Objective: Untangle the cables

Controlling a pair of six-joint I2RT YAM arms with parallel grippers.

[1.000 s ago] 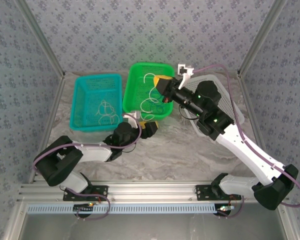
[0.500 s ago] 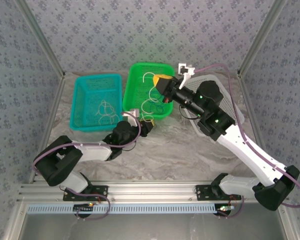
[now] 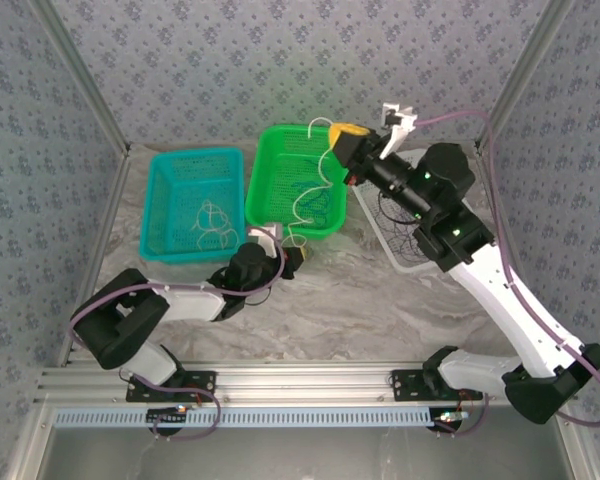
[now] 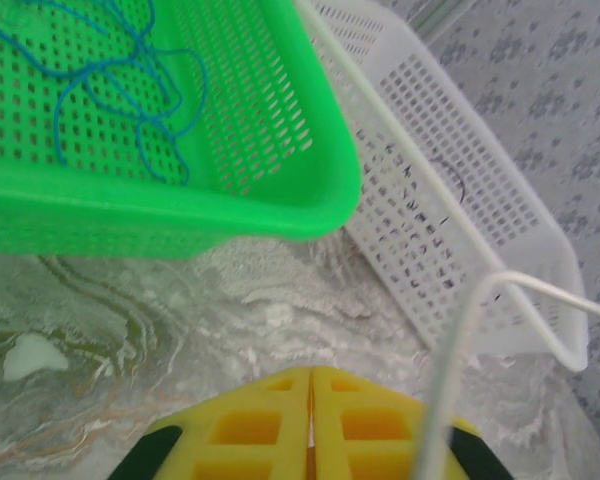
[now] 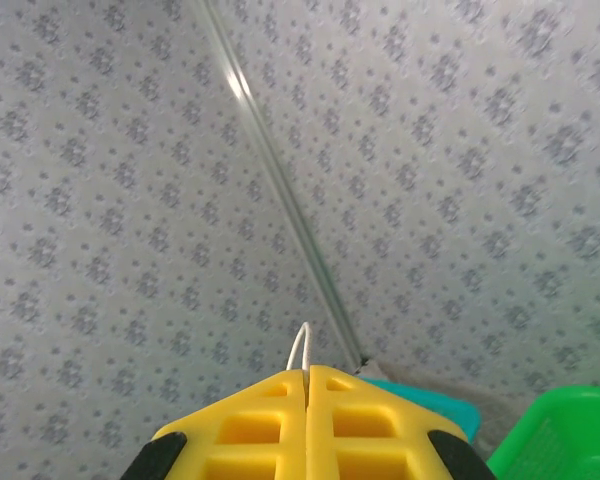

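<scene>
Green mesh basket (image 3: 280, 150) at centre of the top view, teal basket (image 3: 180, 175) to its left, white basket (image 3: 410, 252) to its right, partly under the right arm. Blue cable (image 3: 318, 205) looped inside the green one, coiled whitish cable (image 3: 212, 220) in the teal, dark cable (image 3: 390, 206) in the white. Pale cable (image 3: 323, 160) strung from right gripper (image 3: 342, 133), raised at the green basket's upper right corner, down to left gripper (image 3: 298, 256) by its lower edge.

Left wrist view: yellow fingers (image 4: 250, 430) pressed together at bottom centre. Pale cable (image 4: 458, 350) rising past the right pad, then bending right. Pinched or merely alongside, cannot tell. Blue cable (image 4: 130, 80) at upper left.

Right wrist view: fingers (image 5: 240, 425) pressed together, pinching a small loop of pale cable (image 5: 300, 350) at the seam.
</scene>
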